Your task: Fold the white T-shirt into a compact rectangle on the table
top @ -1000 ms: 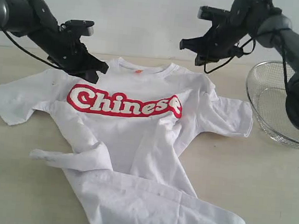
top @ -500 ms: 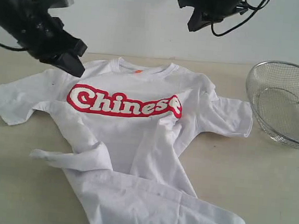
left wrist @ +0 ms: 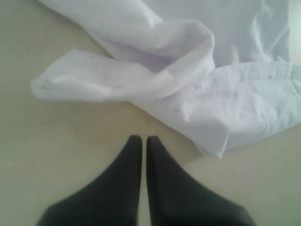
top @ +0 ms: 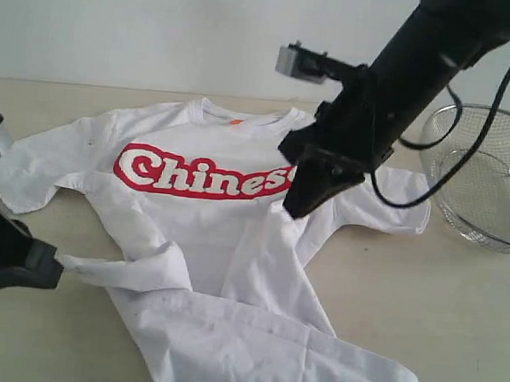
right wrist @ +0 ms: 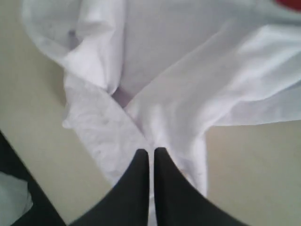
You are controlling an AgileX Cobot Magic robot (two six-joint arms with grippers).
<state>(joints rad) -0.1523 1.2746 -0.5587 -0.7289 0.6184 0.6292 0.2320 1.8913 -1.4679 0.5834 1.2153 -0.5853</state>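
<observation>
The white T-shirt (top: pixel 224 242) lies chest up on the table (top: pixel 441 315), its red "Chinese" lettering showing. Its lower half is twisted and bunched toward the front. My left gripper (top: pixel 52 267) sits low at the front left, shut and empty, its tips (left wrist: pixel 143 139) over bare table just short of a rolled fold of the shirt (left wrist: pixel 141 75). My right gripper (top: pixel 296 208) hangs over the shirt's middle by the end of the lettering. It is shut, holds nothing, and its tips (right wrist: pixel 151 150) point down at a crease in the cloth (right wrist: pixel 188 94).
A wire mesh basket (top: pixel 484 175) stands at the right edge of the table, beside the shirt's sleeve. A pale wall runs along the back. The right arm's cable loops down near the basket rim.
Both arms rose and came forward from above the shirt's shoulders: the left swung to the front left by the bunched hem, the right moved over the shirt's middle. The shirt has not moved.
</observation>
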